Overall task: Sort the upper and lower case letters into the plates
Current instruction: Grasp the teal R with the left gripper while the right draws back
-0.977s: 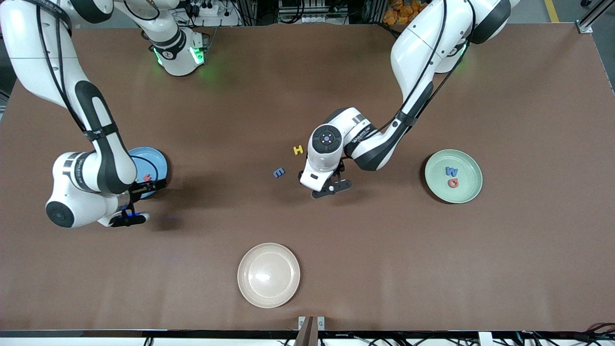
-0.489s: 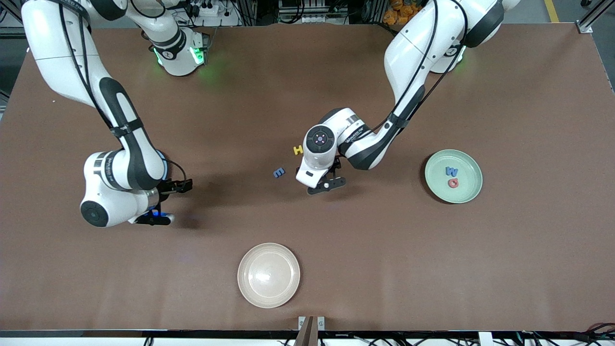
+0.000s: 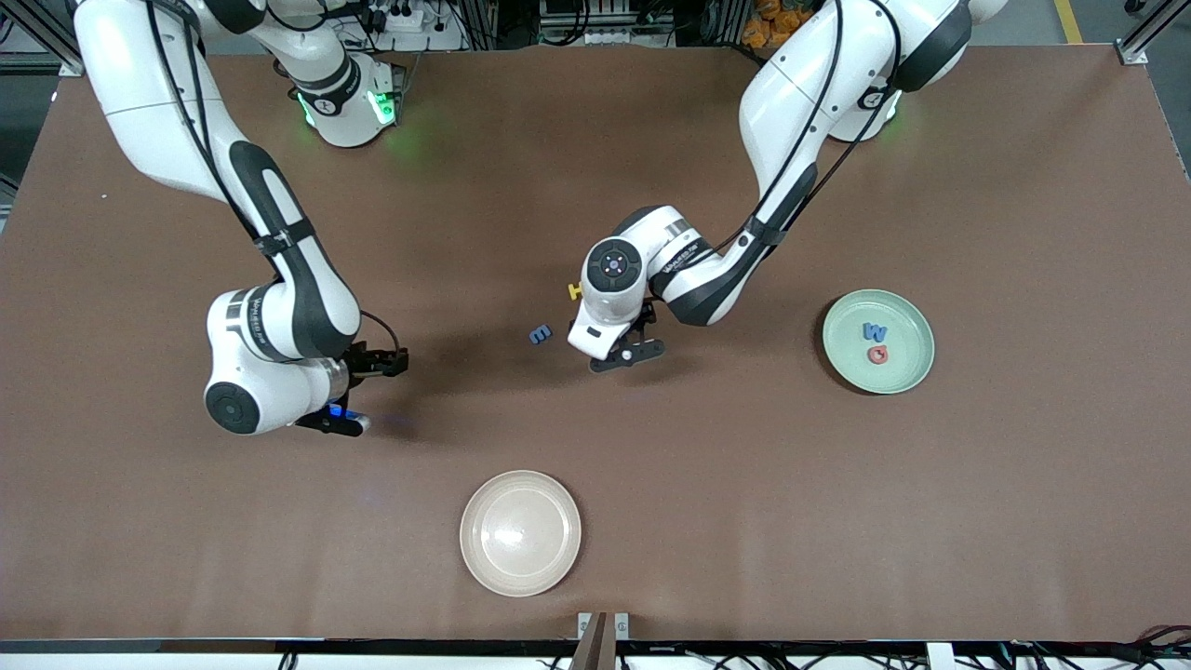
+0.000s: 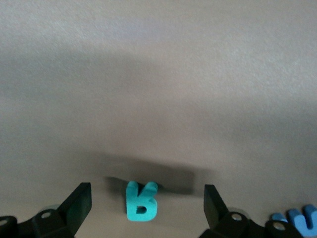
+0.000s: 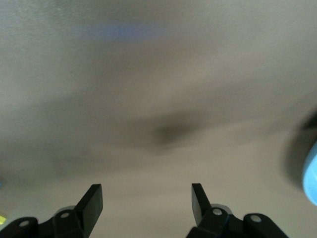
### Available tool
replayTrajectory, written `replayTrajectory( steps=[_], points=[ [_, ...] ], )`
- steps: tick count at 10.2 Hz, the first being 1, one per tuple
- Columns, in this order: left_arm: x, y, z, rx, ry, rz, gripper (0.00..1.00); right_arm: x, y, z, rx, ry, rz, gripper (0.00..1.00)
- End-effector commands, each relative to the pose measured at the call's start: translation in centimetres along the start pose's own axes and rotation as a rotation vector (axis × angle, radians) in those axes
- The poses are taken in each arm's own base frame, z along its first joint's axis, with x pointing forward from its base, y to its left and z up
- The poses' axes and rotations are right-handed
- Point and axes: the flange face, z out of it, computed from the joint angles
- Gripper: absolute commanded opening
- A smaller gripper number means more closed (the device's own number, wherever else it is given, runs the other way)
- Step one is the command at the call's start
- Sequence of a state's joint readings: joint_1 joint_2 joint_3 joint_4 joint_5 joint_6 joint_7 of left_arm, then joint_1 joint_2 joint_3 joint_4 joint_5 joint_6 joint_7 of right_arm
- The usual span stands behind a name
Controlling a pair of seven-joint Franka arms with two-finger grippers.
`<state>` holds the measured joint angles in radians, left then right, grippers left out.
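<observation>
My left gripper (image 3: 625,354) hangs low over the middle of the table, open, with a teal letter (image 4: 141,201) lying on the table between its fingertips and touching neither. A blue letter (image 3: 541,334) lies beside it toward the right arm's end. A yellow letter (image 3: 574,291) is half hidden by the left wrist. The mint green plate (image 3: 907,370) holds a blue letter (image 3: 875,331) and a red one (image 3: 876,355). My right gripper (image 3: 349,395) is open and empty over bare table. Only an edge of the sky blue plate (image 5: 312,173) shows; in the front view the right arm hides it.
A cream-beige plate (image 3: 520,532) sits empty near the table's front edge, nearer to the front camera than both grippers. The brown table top stretches wide around the mint plate and along the front edge.
The right arm has swung away from the sky blue plate toward the table's middle and now covers the plate. The left gripper has shifted slightly toward the right arm's end, covering more of the yellow letter.
</observation>
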<state>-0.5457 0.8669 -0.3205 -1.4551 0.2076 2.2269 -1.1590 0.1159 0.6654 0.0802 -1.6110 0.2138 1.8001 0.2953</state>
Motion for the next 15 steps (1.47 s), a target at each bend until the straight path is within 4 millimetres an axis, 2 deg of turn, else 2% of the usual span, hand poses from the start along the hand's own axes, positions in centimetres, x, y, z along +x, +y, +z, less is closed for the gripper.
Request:
replayTrajectory(
  steps=[1, 4, 7, 8, 10, 13, 15],
  points=[
    [-0.1, 0.2, 0.0, 0.0, -0.009, 0.0, 1.0, -0.2, -0.3, -0.5, 0.037, -0.001, 0.033, 0.81],
    [-0.2, 0.0, 1.2, 0.012, -0.016, 0.017, 1.0, -0.3, -0.7, -0.6, 0.033, 0.001, 0.042, 0.82],
    [-0.3, 0.0, 1.5, 0.015, -0.017, 0.02, 1.0, -0.3, -0.8, -0.9, 0.034, 0.007, 0.047, 0.82],
    [-0.3, 0.0, 1.5, 0.015, -0.017, 0.021, 0.85, -0.3, -0.8, -0.9, 0.034, 0.007, 0.047, 0.82],
    [-0.3, 0.0, 1.4, 0.014, -0.016, 0.02, 0.7, -0.2, -0.8, -0.8, 0.034, 0.007, 0.048, 0.82],
    [0.1, -0.1, 1.2, 0.012, -0.016, 0.007, 0.54, -0.3, -0.9, -0.8, 0.034, 0.007, 0.048, 0.82],
    [0.2, -0.2, 1.2, 0.012, -0.015, 0.001, 0.45, -1.1, -3.1, -0.3, 0.011, 0.018, 0.087, 0.82]
  ],
)
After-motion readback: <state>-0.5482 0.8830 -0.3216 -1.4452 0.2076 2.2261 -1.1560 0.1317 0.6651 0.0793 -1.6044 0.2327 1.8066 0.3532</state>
